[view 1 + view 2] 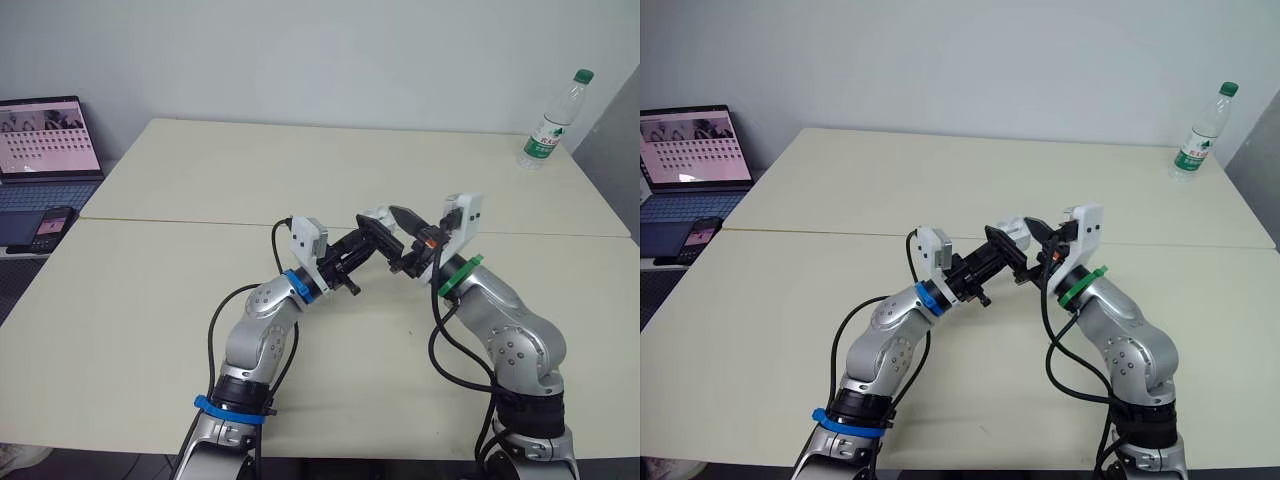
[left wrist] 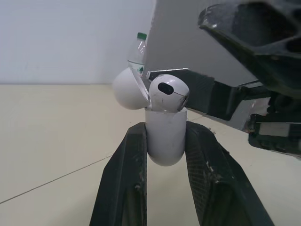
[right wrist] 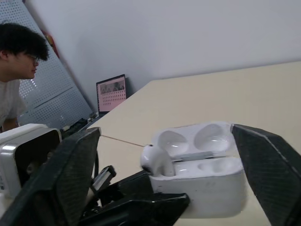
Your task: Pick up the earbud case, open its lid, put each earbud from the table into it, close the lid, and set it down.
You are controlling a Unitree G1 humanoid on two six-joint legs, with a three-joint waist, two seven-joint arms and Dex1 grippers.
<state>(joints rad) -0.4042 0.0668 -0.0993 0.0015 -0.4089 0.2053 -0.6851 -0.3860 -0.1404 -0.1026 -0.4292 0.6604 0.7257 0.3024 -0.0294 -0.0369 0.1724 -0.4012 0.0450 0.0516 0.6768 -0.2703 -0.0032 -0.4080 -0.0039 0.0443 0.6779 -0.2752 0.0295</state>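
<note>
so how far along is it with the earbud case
Done: the earbud case is picked up, its lid is open, and one earbud sits inside. In hand: the left gripper clamps the case while the right gripper hangs open beside it. Left: the second slot looks empty, so the other earbud, closing the lid, setting it down.

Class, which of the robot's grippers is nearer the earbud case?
Left. The left gripper is shut on the earbud case, holding its body; the right gripper sits just beside it, fingers open.
</note>
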